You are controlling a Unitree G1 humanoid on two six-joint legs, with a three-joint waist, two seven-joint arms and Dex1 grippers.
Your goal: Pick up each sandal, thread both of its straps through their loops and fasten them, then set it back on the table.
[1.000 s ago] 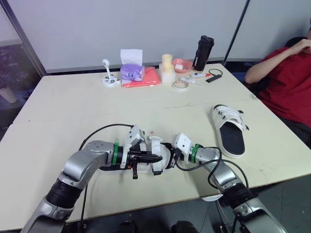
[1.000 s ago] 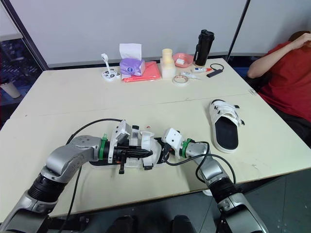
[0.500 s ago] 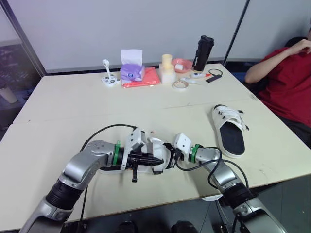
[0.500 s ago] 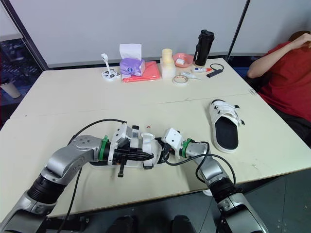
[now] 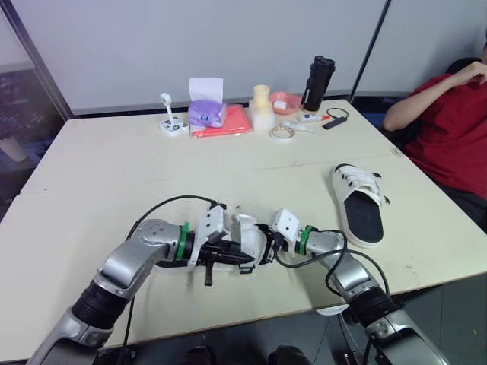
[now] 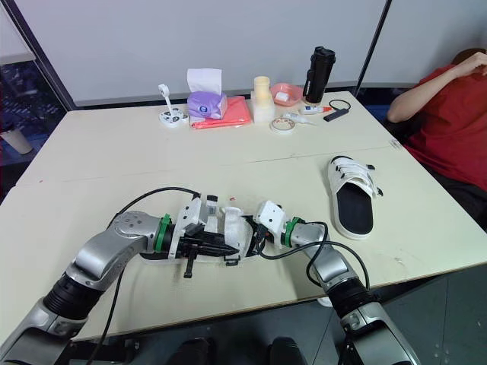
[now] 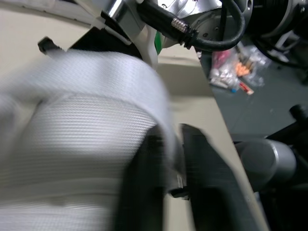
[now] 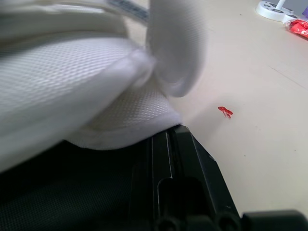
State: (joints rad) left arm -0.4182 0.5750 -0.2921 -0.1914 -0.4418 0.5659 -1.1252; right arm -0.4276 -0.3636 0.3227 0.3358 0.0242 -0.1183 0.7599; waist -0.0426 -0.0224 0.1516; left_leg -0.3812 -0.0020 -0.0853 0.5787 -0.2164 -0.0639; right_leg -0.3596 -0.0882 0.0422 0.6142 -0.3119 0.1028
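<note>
One sandal [image 6: 234, 228] by the table's [image 6: 114, 152] front edge, largely hidden by the left gripper [image 6: 230, 248] opening at its blurred strap [image 7: 86, 125], right gripper [image 6: 255, 239] against its end, grip cannot be told, second sandal [image 6: 351, 199] near the right edge, person [image 6: 449, 114] beyond, tissue box [image 6: 207, 103] and bottle [image 6: 319, 74] along the far edge.

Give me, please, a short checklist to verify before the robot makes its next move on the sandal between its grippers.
1. Left gripper pinching the strap: no, the fingers are opening.
2. Right gripper gripping the near sandal: cannot tell.
3. Strap through its loop: cannot tell, hidden.
4. Second sandal apart from both arms: ok.
5. Person clear of the arms: ok, seated beyond the table at its right edge.
</note>
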